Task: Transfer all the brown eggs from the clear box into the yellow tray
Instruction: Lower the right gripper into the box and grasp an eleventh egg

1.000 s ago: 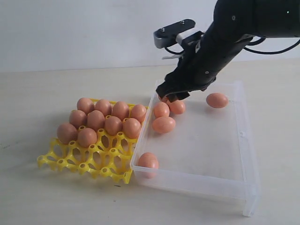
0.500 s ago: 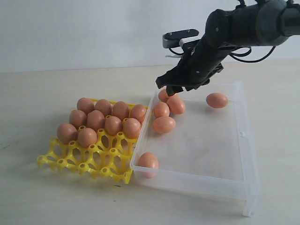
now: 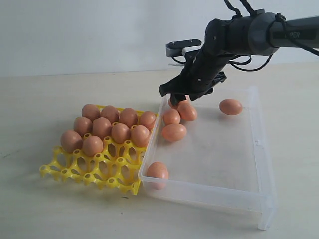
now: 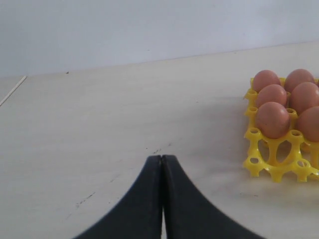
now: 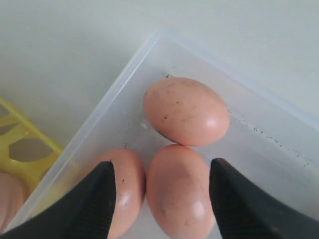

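Observation:
Several brown eggs (image 3: 120,132) fill the far cups of the yellow tray (image 3: 99,172) on the left. The clear box (image 3: 262,149) beside it holds a cluster of brown eggs (image 3: 174,132) in its far left corner. A single egg (image 3: 230,106) lies at the back, and another (image 3: 157,171) sits in the near left corner. My right gripper (image 3: 175,95) hovers open just above that cluster. In the right wrist view the right gripper (image 5: 162,169) straddles one egg (image 5: 179,191) without touching it. My left gripper (image 4: 162,158) is shut on nothing, over bare table left of the tray (image 4: 271,154).
The nearest row of tray cups (image 3: 89,174) holds no eggs. The tray's right edge sits against the box's left wall (image 3: 151,144). In the right wrist view the box rim (image 5: 114,84) runs between the eggs and the tray corner (image 5: 20,144).
My right gripper has come down toward the egg cluster and drifted slightly left, still open and holding nothing. The eggs have not visibly moved.

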Motion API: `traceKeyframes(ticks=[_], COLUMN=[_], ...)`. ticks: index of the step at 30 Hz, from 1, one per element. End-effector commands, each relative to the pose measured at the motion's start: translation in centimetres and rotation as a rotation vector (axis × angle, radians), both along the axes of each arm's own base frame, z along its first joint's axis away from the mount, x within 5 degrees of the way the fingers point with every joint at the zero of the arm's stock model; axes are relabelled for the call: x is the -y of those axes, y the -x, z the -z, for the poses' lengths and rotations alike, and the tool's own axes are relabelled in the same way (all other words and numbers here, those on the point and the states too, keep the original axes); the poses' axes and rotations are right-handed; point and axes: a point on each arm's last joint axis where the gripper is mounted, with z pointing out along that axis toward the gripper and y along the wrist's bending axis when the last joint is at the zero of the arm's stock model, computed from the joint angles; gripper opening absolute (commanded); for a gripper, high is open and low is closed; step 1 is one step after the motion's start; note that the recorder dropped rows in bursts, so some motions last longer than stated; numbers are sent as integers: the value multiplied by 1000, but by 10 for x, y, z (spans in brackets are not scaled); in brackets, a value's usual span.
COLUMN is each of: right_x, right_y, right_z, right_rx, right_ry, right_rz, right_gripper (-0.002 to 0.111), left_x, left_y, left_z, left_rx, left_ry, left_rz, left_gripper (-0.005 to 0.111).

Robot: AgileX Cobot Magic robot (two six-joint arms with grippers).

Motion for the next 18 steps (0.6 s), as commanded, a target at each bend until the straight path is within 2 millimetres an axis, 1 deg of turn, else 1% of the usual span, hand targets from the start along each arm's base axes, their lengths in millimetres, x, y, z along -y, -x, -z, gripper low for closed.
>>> traceKeyframes(ticks=[1,4,8,18], right_x=[1,0,0,1], right_y=[-4,-6,-8,-10], right_z=[9,15,16,28], right_rx=[-9,4,27,19], right_ry=[5,8,3,21], right_rz=[4,4,7,14], right_gripper=[55,55,55,55], left_x=[0,0,0,0], left_y=[0,0,0,0], left_z=[-3,-3,-3,-3], left_rx=[23,23,23,23], left_ry=[11,11,11,11], left_rz=[0,0,0,0], left_gripper=[0,0,0,0])
